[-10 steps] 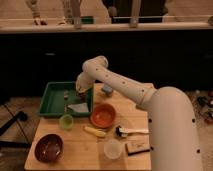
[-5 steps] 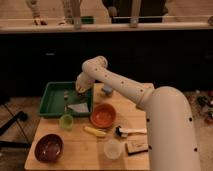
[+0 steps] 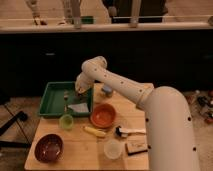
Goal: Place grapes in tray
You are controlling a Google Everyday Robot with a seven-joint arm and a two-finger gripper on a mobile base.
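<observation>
**Pincer [image 3: 80, 91] parked over tray [image 3: 54, 104]**

Green tray sits at desk's [image 3: 82, 150] far-left corner, small dark bit [image 3: 66, 94] inside, poss. grapes. Pincer hangs over tray's right side, approx. unchanged vs 1 s ago; grip state can't be told. Drop looks imminent or done.

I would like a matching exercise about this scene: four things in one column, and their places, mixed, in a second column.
Things:
1. tray
2. orange bowl
3. dark red bowl
4. gripper

Places (as the camera sees them):
a. near left corner of the table
b. above the tray's right side
c. far left part of the table
d. middle of the table, right of the green cup

Pairs: 1-c, 2-d, 3-a, 4-b.
</observation>
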